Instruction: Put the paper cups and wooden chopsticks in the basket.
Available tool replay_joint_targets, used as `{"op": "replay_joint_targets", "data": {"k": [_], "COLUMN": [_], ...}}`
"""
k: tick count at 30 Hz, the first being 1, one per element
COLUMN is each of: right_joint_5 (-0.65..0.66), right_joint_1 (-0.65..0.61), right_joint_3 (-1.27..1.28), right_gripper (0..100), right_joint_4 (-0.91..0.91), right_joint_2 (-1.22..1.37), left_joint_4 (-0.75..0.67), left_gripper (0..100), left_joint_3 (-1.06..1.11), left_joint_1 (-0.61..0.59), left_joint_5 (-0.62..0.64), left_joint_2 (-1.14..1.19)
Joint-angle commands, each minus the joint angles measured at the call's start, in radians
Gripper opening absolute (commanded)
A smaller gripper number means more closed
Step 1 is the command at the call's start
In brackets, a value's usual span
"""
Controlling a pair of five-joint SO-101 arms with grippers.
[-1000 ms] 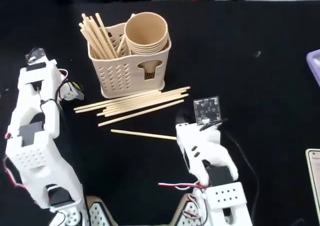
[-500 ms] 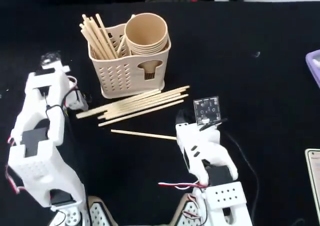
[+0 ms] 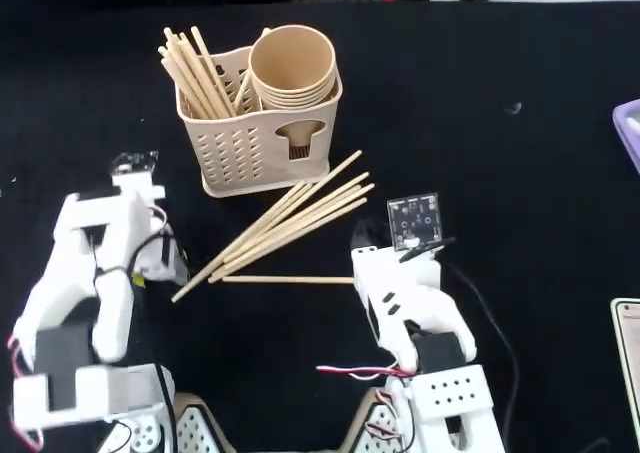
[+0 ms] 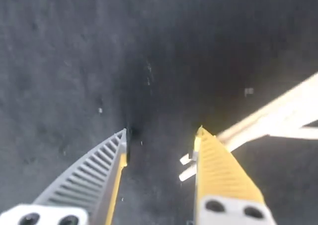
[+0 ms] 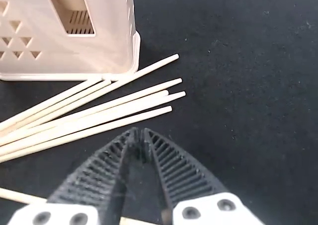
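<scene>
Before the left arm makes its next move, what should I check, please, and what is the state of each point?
1. Left claw open: ok.
2. Loose chopsticks centred in its gap: not ok, only their ends peek past the yellow finger.
3. Right claw out of the way: ok, shut, short of the fanned bundle.
4. Basket upright: ok.
5. Paper cups in the basket: ok, stacked.
6. Room in the basket for more chopsticks: cannot tell.
</scene>
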Motion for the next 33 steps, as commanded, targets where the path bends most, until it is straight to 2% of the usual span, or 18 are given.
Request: {"op": "replay_joint_targets", "data": {"k": [1, 6, 10, 16, 23, 29, 33], "right_joint_5": [0.003, 0.003, 0.003, 0.003, 0.003, 0.003, 0.003], "right_joint_1": [-0.011, -0.011, -0.011, -0.011, -0.012, -0.014, -0.014], "right_joint_3": [-0.001, -0.001, -0.001, -0.001, -0.001, -0.001, -0.001], "right_gripper": [1.8, 1.8, 1.8, 1.8, 1.8, 1.8, 1.8], "right_joint_4": [0.002, 0.003, 0.003, 0.005, 0.003, 0.005, 0.005], "right_joint_2": [-0.024, -0.024, -0.024, -0.024, -0.024, -0.024, -0.024], "left_joint_4": [0.002, 0.011, 0.026, -0.077, -0.192, -0.247, -0.215], "left_gripper": [22, 22, 28, 30, 29, 29, 29], "left_joint_3": [0.01, 0.019, 0.116, 0.255, 0.344, 0.303, 0.217], "left_joint_1": [0.001, 0.059, 0.22, 0.243, 0.242, 0.174, 0.165], "left_joint_5": [-0.018, -0.028, -0.192, -0.249, -0.25, -0.255, -0.255], "left_joint_2": [-0.206, -0.479, -0.592, -0.592, -0.583, -0.384, -0.235]}}
